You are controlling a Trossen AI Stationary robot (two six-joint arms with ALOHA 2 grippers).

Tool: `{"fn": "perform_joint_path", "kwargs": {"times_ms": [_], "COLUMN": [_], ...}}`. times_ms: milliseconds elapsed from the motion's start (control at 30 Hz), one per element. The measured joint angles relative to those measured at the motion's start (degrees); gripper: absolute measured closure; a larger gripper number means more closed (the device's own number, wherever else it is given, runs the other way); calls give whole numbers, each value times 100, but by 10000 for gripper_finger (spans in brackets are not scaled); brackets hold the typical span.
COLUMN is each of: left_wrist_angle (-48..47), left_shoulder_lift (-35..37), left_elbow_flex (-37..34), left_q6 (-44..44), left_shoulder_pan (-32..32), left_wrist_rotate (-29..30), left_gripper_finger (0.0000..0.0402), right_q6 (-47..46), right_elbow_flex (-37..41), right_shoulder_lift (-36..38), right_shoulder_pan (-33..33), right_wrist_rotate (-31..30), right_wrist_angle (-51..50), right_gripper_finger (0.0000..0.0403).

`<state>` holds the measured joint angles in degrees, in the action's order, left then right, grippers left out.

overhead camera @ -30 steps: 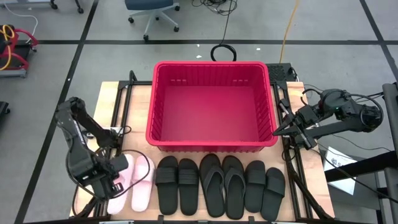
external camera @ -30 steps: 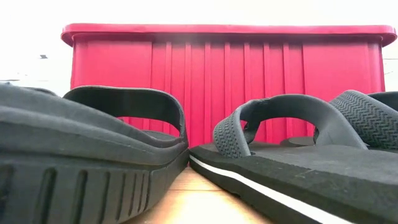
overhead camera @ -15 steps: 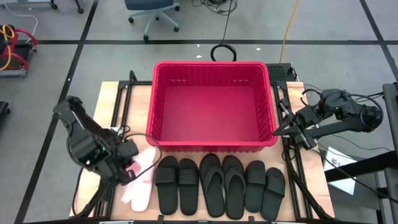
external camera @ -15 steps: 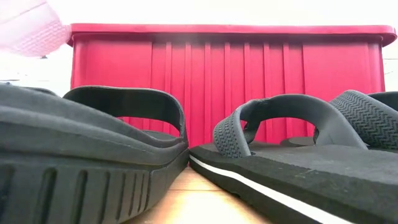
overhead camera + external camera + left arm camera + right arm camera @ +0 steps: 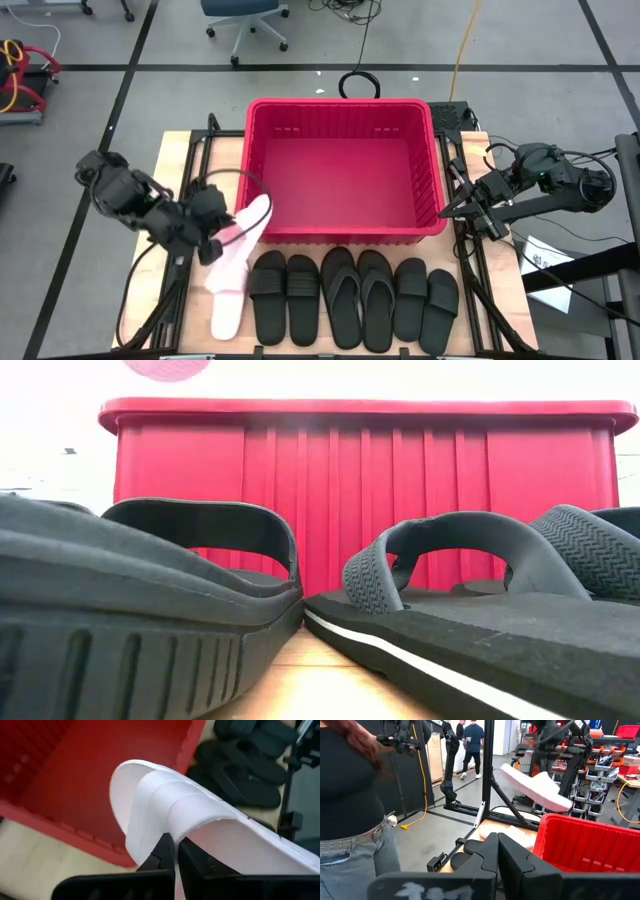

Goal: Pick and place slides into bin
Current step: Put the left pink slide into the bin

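My left gripper [image 5: 218, 240] is shut on a white slide [image 5: 245, 235] and holds it in the air by the near left corner of the red bin [image 5: 340, 235]. The slide's far end reaches the bin's left rim. It also shows in the left wrist view [image 5: 165, 800], the right wrist view [image 5: 535, 785] and at the top of the low view [image 5: 165, 368]. The second white slide [image 5: 228, 315] lies flat on the table. Several black slides [image 5: 355, 295] lie in a row along the near edge. My right gripper [image 5: 446, 212] is shut and empty beside the bin's right wall. My left gripper pinches the white slide between its two fingers [image 5: 162, 852] at the slide's side edge, beside the strap [image 5: 172, 827]. The fingers come from the table's left and lie across the slide. The slide is lifted clear and tilted, its far end lower, over the bin's rim.
The bin [image 5: 370, 490] stands in the table's far middle, its inside bare [image 5: 100, 775]. Black frame rails [image 5: 190, 180] run along both table sides. A person [image 5: 355, 805] stands beyond the table's near side, with others farther back.
My left gripper has risen from the near left of the table and gone toward the bin with the white slide. The slide has been lifted clear of the table and turned about, its far end now at the bin's left rim. The other white slide has stayed.
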<state>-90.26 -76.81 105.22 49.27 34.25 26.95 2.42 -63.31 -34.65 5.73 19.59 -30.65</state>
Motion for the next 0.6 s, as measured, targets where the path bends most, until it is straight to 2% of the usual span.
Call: {"fn": "perform_joint_path", "kwargs": {"times_ms": [133, 433, 600], "left_wrist_angle": [26, 226, 911], "left_shoulder_lift": [-1, 4, -90], "left_elbow_flex": [430, 1011, 1013], "left_q6": [-627, -2483, -3947], "left_shoulder_pan": [-324, -1404, -2363], "left_wrist_rotate": [292, 1560, 1587], "left_gripper_finger": [401, 401, 401], "right_q6": [2, 2, 53], "right_elbow_flex": [0, 0, 0], "right_shoulder_lift": [0, 0, 0], "right_shoulder_pan": [-2, 0, 1], "right_wrist_rotate": [0, 0, 0], "right_wrist_angle": [0, 0, 0], "right_gripper_finger": [403, 403, 403]}}
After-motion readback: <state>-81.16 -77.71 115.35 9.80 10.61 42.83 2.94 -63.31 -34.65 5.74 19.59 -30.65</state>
